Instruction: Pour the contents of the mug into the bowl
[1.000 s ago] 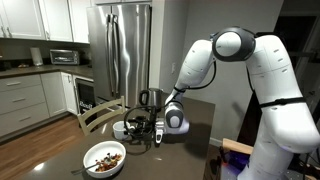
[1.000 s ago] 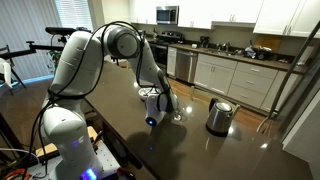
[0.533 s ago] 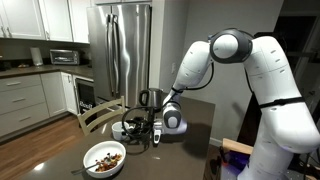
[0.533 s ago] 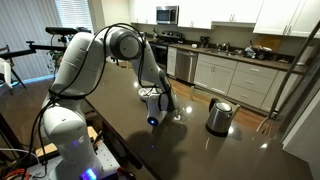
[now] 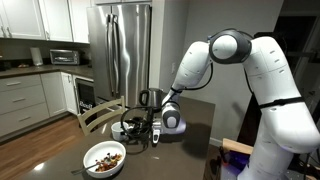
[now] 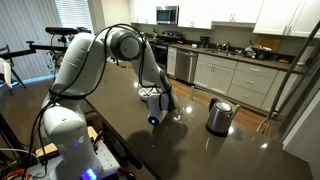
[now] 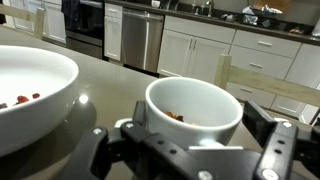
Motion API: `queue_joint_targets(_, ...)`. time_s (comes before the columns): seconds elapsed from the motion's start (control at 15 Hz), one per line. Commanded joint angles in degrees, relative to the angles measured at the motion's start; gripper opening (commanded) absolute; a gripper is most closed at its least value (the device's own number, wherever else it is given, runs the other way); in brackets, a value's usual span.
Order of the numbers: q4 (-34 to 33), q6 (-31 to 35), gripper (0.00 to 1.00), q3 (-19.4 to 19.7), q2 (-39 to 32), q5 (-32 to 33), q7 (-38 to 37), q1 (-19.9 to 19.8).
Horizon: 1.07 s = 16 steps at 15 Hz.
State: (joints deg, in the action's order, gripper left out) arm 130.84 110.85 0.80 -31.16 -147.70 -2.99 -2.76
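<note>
Gripper (image 7: 188, 150) spread wide, one finger either side of the upright mug (image 7: 195, 108), gaps showing, no contact. Mug stands mid-table (image 5: 180, 160). Bowl (image 7: 30, 85) sits just beside it, farther from the table's edge.

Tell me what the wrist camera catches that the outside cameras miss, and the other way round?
Only the wrist view: reddish bits inside the mug, and the gripper with its fingers spread either side of it; whether they touch it is unclear. Only the exterior views: the whole white arm, the steel fridge and the kettle. Shared: the bowl with food bits, on the dark table.
</note>
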Motion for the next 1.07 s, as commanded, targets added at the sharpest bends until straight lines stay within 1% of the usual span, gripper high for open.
queue_joint_targets(0.0, -1.04, 1.05, 0.67, 0.18, -0.76, 1.23, -1.66, 0.18)
queue_joint_targets(0.27, -0.71, 0.94, 0.58, 0.22, -0.56, 1.27, -1.74, 0.09)
queue_joint_targets(0.33, -0.61, 0.95, 0.68, 0.25, -0.48, 1.25, -1.74, 0.07)
queue_joint_targets(0.4, -0.54, 0.98, 0.88, 0.27, -0.42, 1.20, -1.71, 0.06)
queue_joint_targets(0.47, -0.45, 0.91, 0.94, 0.30, -0.39, 1.21, -1.70, 0.03)
queue_joint_targets(0.6, -0.22, 0.86, 1.00, 0.36, -0.30, 1.17, -1.75, -0.07)
queue_joint_targets(1.0, 0.26, 1.26, 1.00, 0.74, -0.23, 1.19, -2.29, -0.27)
